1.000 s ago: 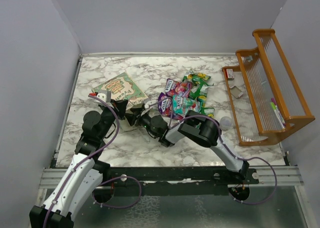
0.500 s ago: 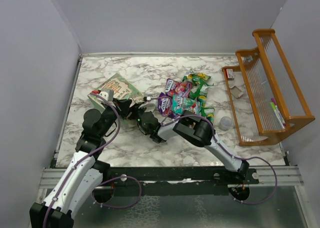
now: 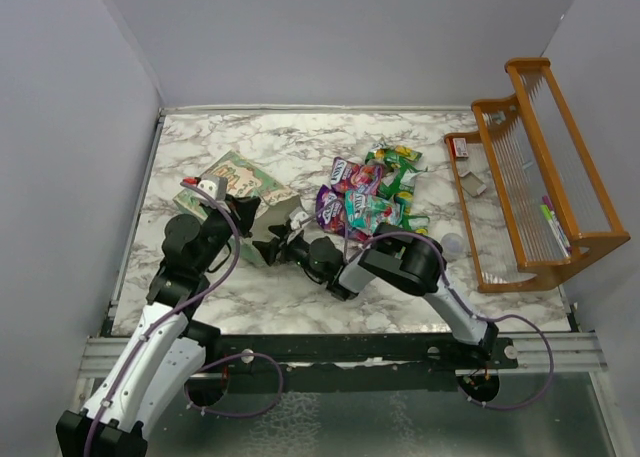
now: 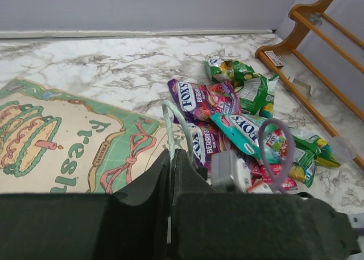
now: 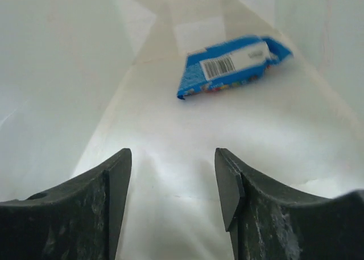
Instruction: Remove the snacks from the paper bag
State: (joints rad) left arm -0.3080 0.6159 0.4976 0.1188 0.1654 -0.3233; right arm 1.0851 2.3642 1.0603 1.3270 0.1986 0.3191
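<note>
My right end effector is inside the paper bag, jaws apart w/ nothing between them. Straight ahead and a bit right, deeper in, lies a blue packet flat on the bag's pale inner wall, well apart from my fingertips. Its long axis runs across my line of reach, left end nearer me and right end tipped farther in. So, as I judge it, the reach is fwd and slightly right, w/ the jaws closing over the packet's short width or its near-left corner.

The right arm is the only one w/ access. My left end effector is clamped tight on the bag's rim by the handle, holding the mouth up. The other packets lie in a pile on the worktop, to the right of the bag.

Vs a sec ago: right jaws have spread wider, and the right arm went left, then came back to the bag's mouth. The bag has shifted a little under the left grip. The pile is unchanged.
</note>
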